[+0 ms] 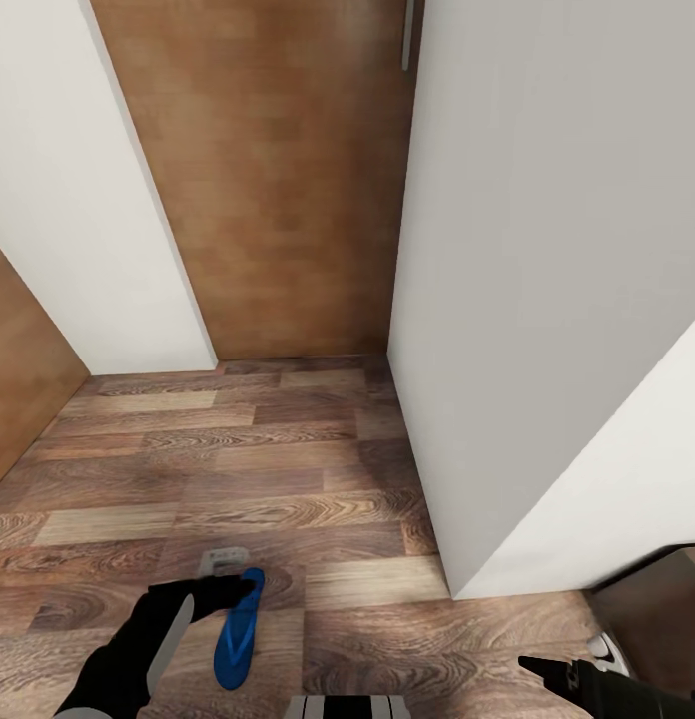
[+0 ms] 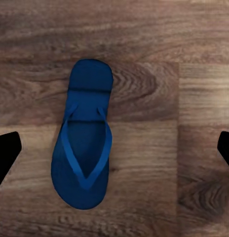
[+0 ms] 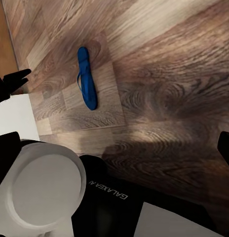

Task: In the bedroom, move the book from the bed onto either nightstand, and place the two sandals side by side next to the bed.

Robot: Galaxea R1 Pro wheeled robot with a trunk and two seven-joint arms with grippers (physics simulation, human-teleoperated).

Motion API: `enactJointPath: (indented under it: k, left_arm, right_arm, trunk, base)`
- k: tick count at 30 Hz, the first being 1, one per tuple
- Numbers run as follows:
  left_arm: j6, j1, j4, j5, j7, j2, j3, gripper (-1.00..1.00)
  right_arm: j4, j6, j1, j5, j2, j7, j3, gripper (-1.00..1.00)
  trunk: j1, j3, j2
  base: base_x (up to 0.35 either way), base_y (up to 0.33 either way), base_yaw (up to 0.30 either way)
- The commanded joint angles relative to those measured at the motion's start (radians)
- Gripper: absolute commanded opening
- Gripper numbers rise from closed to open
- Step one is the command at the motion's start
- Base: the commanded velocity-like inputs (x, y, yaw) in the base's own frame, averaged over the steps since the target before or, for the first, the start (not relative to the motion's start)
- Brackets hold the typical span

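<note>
The left gripper (image 2: 114, 148) hangs with its jaws spread wide, one dark fingertip (image 2: 6, 153) at each edge of the left wrist view and nothing held between them. In the gap, on the floor below, lies a blue sandal (image 2: 84, 136), sole down and strap up, closer to one fingertip than to the other and touching neither. In the head view the same sandal (image 1: 239, 629) lies just beyond the left gripper (image 1: 223, 589), lengthwise away from the robot, with the black left arm (image 1: 128, 659) reaching down beside it. The wood-plank floor (image 1: 288, 469) runs out from there to a tan wooden door (image 1: 278, 180) straight ahead, set between white walls (image 1: 547, 250). The right gripper (image 1: 547, 671) is low at the robot's right, well apart from the sandal; only a dark tip shows in the head view, and in the right wrist view its fingertips (image 3: 13, 79) sit at opposite edges, so the jaws seem released with nothing in them, though the poor angle makes this uncertain. That view also catches the sandal (image 3: 87, 79) on the floor beyond the jaws, and the robot's own white and black base (image 3: 45, 192) nearer in.
</note>
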Motion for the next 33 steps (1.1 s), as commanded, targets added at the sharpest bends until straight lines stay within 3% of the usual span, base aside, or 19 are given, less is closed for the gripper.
enactJointPath:
  k: [1,4,8,14,33]
  left_arm:
    - [-0.001,0.000,0.003,0.008,0.008,0.000,0.002,1.00]
    - [-0.061,0.000,0.021,0.009,0.083,-0.003,0.001,1.00]
    - [-0.103,0.000,0.057,0.010,0.109,-0.005,-0.002,1.00]
    - [-0.117,0.000,0.102,0.009,0.116,-0.008,-0.002,1.00]
    - [-0.117,0.000,0.104,0.011,0.115,-0.011,-0.003,1.00]
  right_arm:
    - [-0.001,0.004,0.000,0.000,0.000,0.002,-0.001,1.00]
    - [-0.001,0.004,0.000,0.000,0.000,0.002,-0.001,1.00]
    - [-0.001,0.004,0.000,0.000,0.000,0.002,-0.001,1.00]
    - [-0.001,0.004,0.000,0.000,0.000,0.003,-0.001,1.00]
    - [-0.001,0.004,0.000,0.000,0.000,0.004,-0.002,1.00]
  trunk:
    - [0.000,-0.001,0.000]
    - [0.000,-0.001,0.000]
    - [0.000,-0.001,0.000]
    - [0.003,-0.024,-0.002]
    - [0.011,-0.093,-0.006]
  base:
    - [0.000,0.000,0.000]
    - [0.000,0.000,0.000]
    - [0.000,0.000,0.000]
    - [0.000,0.000,0.000]
    - [0.000,0.000,0.000]
